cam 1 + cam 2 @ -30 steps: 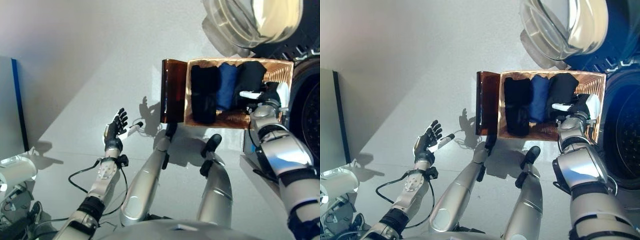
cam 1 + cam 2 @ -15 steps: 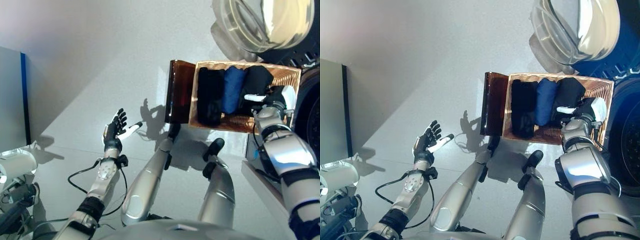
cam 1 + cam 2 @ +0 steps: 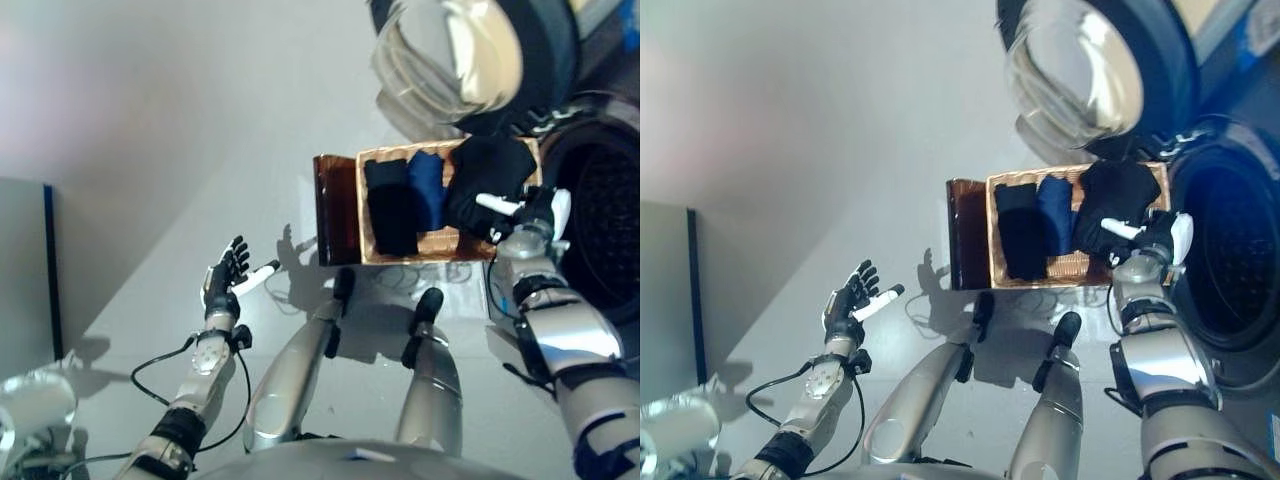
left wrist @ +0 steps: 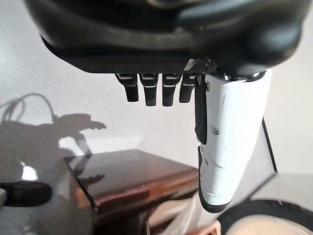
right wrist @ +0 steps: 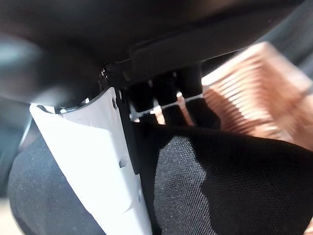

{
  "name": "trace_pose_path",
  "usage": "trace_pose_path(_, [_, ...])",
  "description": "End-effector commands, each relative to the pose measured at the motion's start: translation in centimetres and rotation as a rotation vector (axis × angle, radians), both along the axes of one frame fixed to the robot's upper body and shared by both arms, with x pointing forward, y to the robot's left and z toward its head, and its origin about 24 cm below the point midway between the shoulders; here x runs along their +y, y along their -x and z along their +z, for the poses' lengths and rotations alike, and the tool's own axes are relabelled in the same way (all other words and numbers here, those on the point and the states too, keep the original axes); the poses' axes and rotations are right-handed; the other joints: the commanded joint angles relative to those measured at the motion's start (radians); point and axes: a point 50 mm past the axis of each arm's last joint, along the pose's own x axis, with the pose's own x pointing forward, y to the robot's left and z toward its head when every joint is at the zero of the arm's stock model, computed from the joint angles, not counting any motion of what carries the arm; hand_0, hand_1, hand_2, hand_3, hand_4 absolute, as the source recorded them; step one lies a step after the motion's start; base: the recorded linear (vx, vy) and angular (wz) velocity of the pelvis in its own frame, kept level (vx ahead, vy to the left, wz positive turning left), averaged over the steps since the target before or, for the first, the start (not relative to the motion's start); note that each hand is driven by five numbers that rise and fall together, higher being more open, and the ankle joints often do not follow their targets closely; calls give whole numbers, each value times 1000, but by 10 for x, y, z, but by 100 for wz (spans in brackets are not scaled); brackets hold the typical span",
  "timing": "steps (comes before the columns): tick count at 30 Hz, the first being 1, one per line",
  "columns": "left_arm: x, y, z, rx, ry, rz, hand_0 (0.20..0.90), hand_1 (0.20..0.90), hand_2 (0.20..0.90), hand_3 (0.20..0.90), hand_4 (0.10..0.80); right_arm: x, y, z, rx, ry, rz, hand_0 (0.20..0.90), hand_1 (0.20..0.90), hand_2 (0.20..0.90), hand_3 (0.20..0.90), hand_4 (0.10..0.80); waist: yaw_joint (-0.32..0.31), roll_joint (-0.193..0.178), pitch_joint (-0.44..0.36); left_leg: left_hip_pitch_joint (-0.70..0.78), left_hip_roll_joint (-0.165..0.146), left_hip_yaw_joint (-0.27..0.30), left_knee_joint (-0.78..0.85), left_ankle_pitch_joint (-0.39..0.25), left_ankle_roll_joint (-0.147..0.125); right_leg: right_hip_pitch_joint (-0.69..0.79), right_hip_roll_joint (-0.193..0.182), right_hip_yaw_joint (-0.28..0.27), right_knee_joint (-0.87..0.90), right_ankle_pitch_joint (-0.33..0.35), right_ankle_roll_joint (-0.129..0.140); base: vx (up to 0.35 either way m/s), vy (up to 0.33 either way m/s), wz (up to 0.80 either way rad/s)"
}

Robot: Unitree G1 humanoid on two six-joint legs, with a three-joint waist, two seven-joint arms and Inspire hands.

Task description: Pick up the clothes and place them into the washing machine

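A woven basket [image 3: 443,243] stands on a dark brown stand before the washing machine's open drum [image 3: 598,222]. In it lie a black garment [image 3: 390,208] and a blue one [image 3: 427,188]. A second black garment [image 3: 486,178] is bunched up at the basket's right end, raised above the rim. My right hand [image 3: 524,216] is shut on it; the right wrist view shows the fingers [image 5: 166,100] curled into the black cloth [image 5: 225,186] beside the white thumb. My left hand [image 3: 226,275] hangs open over the bare floor, well left of the basket, holding nothing.
The machine's round glass door [image 3: 448,55] stands open above the basket. The dark brown stand sticks out at the basket's left side. A blue-edged grey board [image 3: 30,270] stands at the far left.
My right hand has lifted the right-hand black garment up from the basket, toward the drum. The camera has shifted, so more of the door and drum shows. The left hand stays put.
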Motion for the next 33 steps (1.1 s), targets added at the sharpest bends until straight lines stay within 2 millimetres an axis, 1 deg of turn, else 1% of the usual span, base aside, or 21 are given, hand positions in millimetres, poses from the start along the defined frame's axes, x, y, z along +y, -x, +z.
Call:
trace_pose_path(1, [17,6,1,-40,18,89,900,900,900,900,800,-2,2,15,-301,-118,-112,200,200,200,200,300,-5,17,-36,-34,11,-7,0,-42,-88,61,24,11,4,-88,-36,-32,20,-28])
trace_pose_path(2, [15,6,1,-47,23,90,900,900,900,900,800,6,2,10,-374,-205,-140,200,200,200,200,300,-12,22,-35,-36,13,-2,4,-44,-86,58,25,14,4,-88,-36,-32,21,-22])
trace_pose_path(3, [15,6,1,-47,23,90,900,900,900,900,800,6,2,10,-374,-205,-140,200,200,200,200,300,-12,22,-35,-36,13,-2,4,-44,-86,58,25,14,4,-88,-36,-34,11,-29])
trace_pose_path(4, [11,5,2,-56,30,83,900,900,900,900,800,18,7,-1,-500,-369,-216,200,200,200,200,300,-19,31,-34,-38,14,3,6,-48,-84,51,26,20,5,-90,-36,-31,11,-26])
trace_pose_path(7, [4,7,-3,-40,36,72,900,900,900,900,800,30,11,-7,-673,-555,-383,200,200,200,200,300,-23,51,-35,-43,11,9,11,-55,-78,38,24,27,11,-94,-34,-21,41,-15])
trace_pose_path(8, [-1,8,-4,-35,49,66,900,900,900,900,800,36,9,-4,-730,-614,-418,200,200,200,200,300,-25,60,-35,-47,10,12,13,-58,-76,30,24,32,14,-94,-33,-13,51,-18])
trace_pose_path(11, [-6,8,-3,-50,70,58,900,900,900,900,800,35,7,9,-827,-647,-490,200,200,200,200,300,-24,83,-38,-62,8,20,21,-61,-74,12,20,39,22,-96,-32,-16,37,-14])
trace_pose_path(14, [-10,10,-4,-41,68,29,900,900,900,900,800,25,5,26,-918,-669,-570,200,200,200,200,300,-23,99,-43,-70,6,22,21,-63,-75,2,18,44,28,-101,-31,-5,22,-2])
trace_pose_path(15, [-8,11,-5,-34,63,28,900,900,900,900,800,15,5,38,-958,-666,-620,200,200,200,200,300,-22,106,-44,-75,2,25,25,-66,-74,-4,19,46,32,-101,-30,-1,35,2])
trace_pose_path(16, [-9,10,-4,-36,64,26,900,900,900,900,800,15,5,39,-960,-664,-621,200,200,200,200,300,-20,106,-43,-76,2,26,26,-66,-74,-6,19,47,33,-101,-30,-11,50,-1])
trace_pose_path(17, [-6,13,-5,-32,53,15,900,900,900,900,800,-1,1,71,-1036,-619,-615,200,200,200,200,300,-14,117,-45,-89,1,29,33,-68,-74,-17,18,55,33,-96,-29,0,0,0])
trace_pose_path(18, [-4,12,-4,-36,49,18,900,900,900,900,800,-5,1,82,-1047,-581,-602,200,200,200,200,300,-11,121,-45,-96,3,32,37,-69,-74,-22,18,57,31,-95,-29,-12,22,-12])
trace_pose_path(20, [1,13,-4,-32,30,19,900,900,900,900,800,-23,3,114,-1106,-492,-579,200,200,200,200,300,-4,126,-51,-101,6,34,38,-69,-76,-31,18,59,30,-92,-27,0,0,-10])
trace_pose_path(21, [0,12,-4,-33,33,18,900,900,900,900,800,-24,3,116,-1107,-489,-579,200,200,200,200,300,-3,128,-50,-102,6,35,38,-70,-76,-32,18,60,31,-92,-27,0,0,0])
trace_pose_path(23, [8,15,-5,-30,14,25,900,900,900,900,800,-50,12,168,-1198,-350,-525,200,200,200,200,300,5,128,-62,-99,7,36,28,-69,-80,-38,20,66,28,-89,-26,15,-2,0])
trace_pose_path(24, [9,14,-4,-31,12,26,900,900,900,900,800,-56,16,184,-1220,-300,-513,200,200,200,200,300,5,129,-64,-99,8,38,25,-68,-80,-41,21,70,28,-88,-26,0,0,0])
trace_pose_path(25, [8,14,-4,-33,14,25,900,900,900,900,800,-57,15,186,-1220,-298,-513,200,200,200,200,300,6,131,-64,-99,8,39,25,-68,-80,-42,22,71,28,-88,-26,36,28,-1])
trace_pose_path(26, [9,14,-5,-30,5,20,900,900,900,900,800,-65,26,224,-1285,-184,-477,200,200,200,200,300,6,126,-68,-100,12,48,25,-70,-80,-51,23,77,32,-88,-25,39,31,-3])
trace_pose_path(28, [11,14,-3,-40,5,21,900,900,900,900,800,-71,41,262,-1362,-75,-459,200,200,200,200,300,4,121,-72,-103,12,54,27,-72,-82,-60,24,86,36,-87,-24,36,16,-6])
trace_pose_path(30, [14,18,-3,-38,1,25,900,900,900,900,800,-79,58,294,-1399,31,-461,200,200,200,200,300,3,118,-77,-108,13,59,26,-73,-84,-72,24,90,45,-90,-25,17,23,-8])
trace_pose_path(33, [19,19,-1,-47,-1,46,900,900,900,900,800,-80,72,325,-1413,158,-443,200,200,200,200,300,-3,114,-78,-118,15,69,26,-72,-86,-97,26,100,55,-90,-27,-3,11,-17])
